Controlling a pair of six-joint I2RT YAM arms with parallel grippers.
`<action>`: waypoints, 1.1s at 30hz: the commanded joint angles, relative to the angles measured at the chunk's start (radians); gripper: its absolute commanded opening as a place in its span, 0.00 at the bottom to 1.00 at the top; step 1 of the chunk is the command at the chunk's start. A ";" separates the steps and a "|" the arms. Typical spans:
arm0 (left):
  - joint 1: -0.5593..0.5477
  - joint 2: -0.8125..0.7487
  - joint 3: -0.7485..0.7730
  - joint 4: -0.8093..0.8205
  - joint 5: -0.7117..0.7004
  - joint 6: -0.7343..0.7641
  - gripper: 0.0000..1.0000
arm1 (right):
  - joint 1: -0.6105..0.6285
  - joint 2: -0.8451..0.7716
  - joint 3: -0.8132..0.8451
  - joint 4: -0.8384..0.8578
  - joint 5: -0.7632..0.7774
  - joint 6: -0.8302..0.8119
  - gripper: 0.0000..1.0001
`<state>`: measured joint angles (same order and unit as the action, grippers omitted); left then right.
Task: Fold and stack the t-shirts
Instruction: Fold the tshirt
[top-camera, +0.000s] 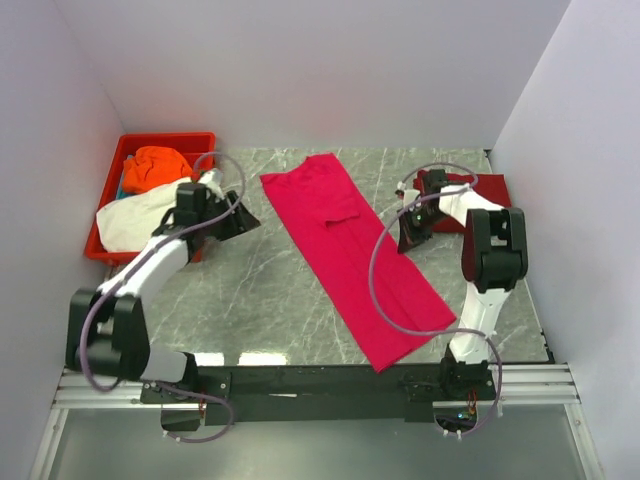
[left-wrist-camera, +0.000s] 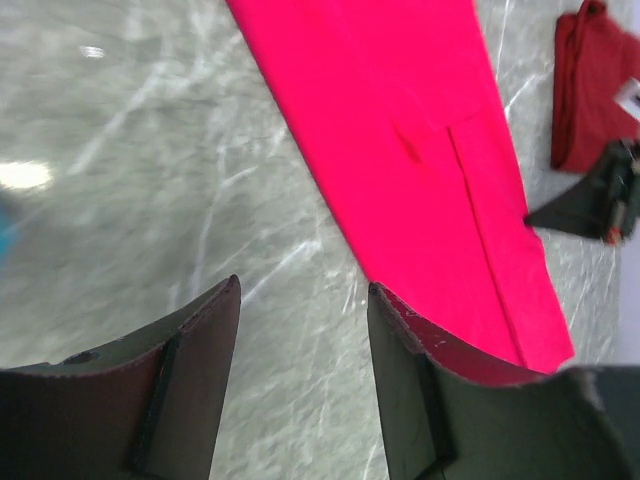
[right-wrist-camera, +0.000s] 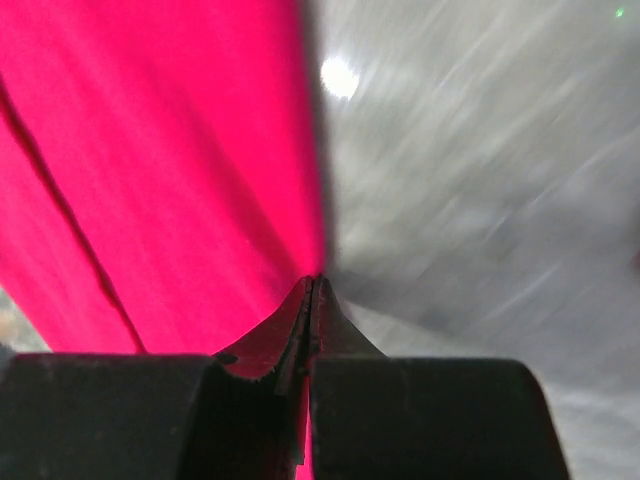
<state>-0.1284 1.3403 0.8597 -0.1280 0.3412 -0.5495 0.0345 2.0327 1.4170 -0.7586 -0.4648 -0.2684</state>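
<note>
Pink-red t-shirt (top-camera: 350, 250) lies folded long across the tabletop (top-camera: 250, 300), my right hand (right-wrist-camera: 312, 300) pinched together at its right edge and my left hand (left-wrist-camera: 305, 380) apart beside it, so a thin or missed grip could slip and skew the fold.

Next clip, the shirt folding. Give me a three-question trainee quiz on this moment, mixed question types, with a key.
1. Fill in: the rigid red plastic tray holds an orange cloth t-shirt and, spilling over its rim, a ___ one.
2. The folded dark red cloth t-shirt lies: A in that tray; B on the grey marbled table, far right; C on the floor.
3. True or false: the right gripper, at the edge of the bright pink-red cloth t-shirt, stands open.

Key: 1 white t-shirt; 2 B; 3 false, it is shut, seemingly pinching that edge.
</note>
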 joint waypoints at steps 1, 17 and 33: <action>-0.054 0.129 0.107 0.085 -0.024 -0.027 0.59 | 0.011 -0.123 -0.111 0.018 0.011 -0.029 0.00; -0.063 0.957 0.936 -0.127 -0.157 -0.006 0.51 | -0.018 -0.547 -0.207 0.035 -0.124 -0.219 0.37; 0.026 1.266 1.420 -0.263 -0.153 -0.018 0.00 | 0.038 -0.965 -0.391 0.050 -0.446 -0.515 0.45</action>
<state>-0.1406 2.5671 2.2032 -0.3855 0.2062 -0.5636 0.0483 1.1446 1.0809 -0.7341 -0.8154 -0.6853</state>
